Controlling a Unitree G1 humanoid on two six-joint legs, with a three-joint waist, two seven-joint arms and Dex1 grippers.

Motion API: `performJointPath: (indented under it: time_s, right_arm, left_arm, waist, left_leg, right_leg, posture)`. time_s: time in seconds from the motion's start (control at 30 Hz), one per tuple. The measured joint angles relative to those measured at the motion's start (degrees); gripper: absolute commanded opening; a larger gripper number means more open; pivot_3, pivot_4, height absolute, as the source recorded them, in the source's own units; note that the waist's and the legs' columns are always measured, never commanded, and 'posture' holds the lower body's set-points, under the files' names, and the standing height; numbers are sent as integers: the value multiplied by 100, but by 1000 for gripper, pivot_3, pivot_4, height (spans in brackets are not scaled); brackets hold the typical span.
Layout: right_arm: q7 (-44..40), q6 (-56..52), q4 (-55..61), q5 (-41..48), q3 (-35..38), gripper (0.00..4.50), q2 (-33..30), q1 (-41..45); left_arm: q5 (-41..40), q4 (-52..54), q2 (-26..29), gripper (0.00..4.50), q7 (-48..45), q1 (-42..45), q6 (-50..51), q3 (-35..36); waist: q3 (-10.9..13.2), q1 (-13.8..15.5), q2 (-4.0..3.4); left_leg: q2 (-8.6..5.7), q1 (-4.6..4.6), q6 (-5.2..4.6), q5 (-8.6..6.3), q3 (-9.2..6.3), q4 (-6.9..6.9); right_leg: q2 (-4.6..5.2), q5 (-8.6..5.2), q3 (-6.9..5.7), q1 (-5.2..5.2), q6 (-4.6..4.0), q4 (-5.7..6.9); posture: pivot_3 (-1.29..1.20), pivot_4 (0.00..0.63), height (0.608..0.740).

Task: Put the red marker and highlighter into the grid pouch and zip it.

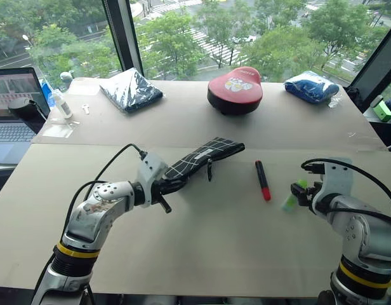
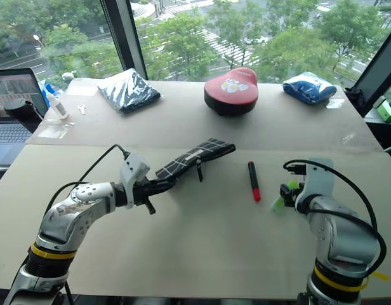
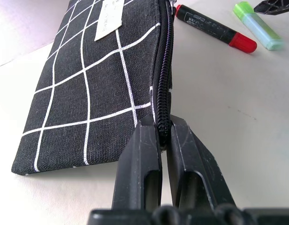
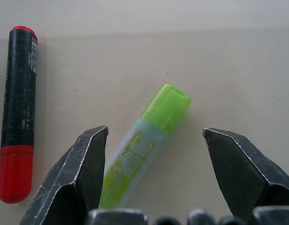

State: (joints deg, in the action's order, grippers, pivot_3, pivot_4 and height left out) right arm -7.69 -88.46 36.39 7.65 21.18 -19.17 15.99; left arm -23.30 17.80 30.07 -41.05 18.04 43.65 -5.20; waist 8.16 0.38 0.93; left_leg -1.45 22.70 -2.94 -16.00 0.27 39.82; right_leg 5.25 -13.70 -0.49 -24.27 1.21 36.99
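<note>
Starting at our left, the left gripper (image 3: 164,140) has its two black fingers pressed together on the zipper edge of the grid pouch (image 1: 198,157), a flat black fabric pouch with white grid lines and a small white label. The pouch stretches away from the fingertips toward the middle of the table. We judge it light and limp: held by one corner it would sag, so the zipper seam, its stiffest line, is the sensible place to pinch.

Beyond the pouch's far end, between the two grippers, lies the red marker (image 1: 263,180), a slim pen-sized stick, half black and half bright red. It looks hard, smooth and likely to roll; we would take it across the middle of its barrel.

At our right, the right gripper (image 4: 155,145) hangs with its fingers spread wide, and the highlighter (image 4: 147,143), a stubby pale translucent green body with a bright green cap, lies on the table between them, nearer one finger, not yet pinched. Light, rigid and slick plastic, it is best gripped across the body, below the cap.
</note>
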Motion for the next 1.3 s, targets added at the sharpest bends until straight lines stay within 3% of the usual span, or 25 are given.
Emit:
performJointPath:
  time_s: [0.53,0.57,0.6,0.8,1.03,1.13,1.3]
  right_arm:
    - [542,710,-42,-342,-470,3618,626,-581]
    - [542,744,-61,-349,-472,3114,631,-585]
    - [542,810,-103,-351,-471,2984,648,-584]
    - [544,1100,-350,-353,-430,1039,680,-513]
    - [538,1345,-710,-344,-99,1028,798,-241]
    - [241,2054,-1076,-323,-232,1028,193,37]
    - [-1393,4307,-714,-330,-1276,1028,-1641,387]
  left_arm:
    - [-32,38,-3,0,66,-47,1,34]
    - [-34,40,-2,0,65,-47,2,37]
    - [-41,44,2,0,62,-47,4,39]
    - [-160,177,167,0,-52,-50,34,81]
    - [-264,178,332,0,-177,-48,42,130]
    - [-294,178,367,0,-225,-48,43,134]
    - [-347,176,401,0,-260,-24,45,130]
  waist:
    - [0,-2,0]
    - [0,-3,0]
    - [0,-3,0]
    - [0,8,0]
    - [0,-10,0]
    - [17,-27,-27]
    - [27,-106,-37]
  left_leg:
    - [-1,-31,0,0,1,-1]
    - [-1,-33,0,0,1,-1]
    - [-1,-36,0,0,1,-1]
    - [-1,-38,0,0,1,-1]
    - [-1,-37,0,1,4,0]
    - [-8,-33,-3,2,18,-2]
    - [5,-32,-3,2,18,-17]
  right_leg:
    - [-2,-1,0,25,1,0]
    - [-3,-1,0,27,1,0]
    - [-3,-1,0,30,1,0]
    - [-3,-1,1,33,1,0]
    - [-3,-1,5,29,1,0]
    - [0,-1,16,17,1,2]
    - [-14,-3,12,13,4,-3]
  posture:
    - [0,150,740]
    - [0,150,740]
    - [0,150,740]
    - [0,150,740]
    - [0,150,740]
    - [0,150,740]
    - [0,150,740]
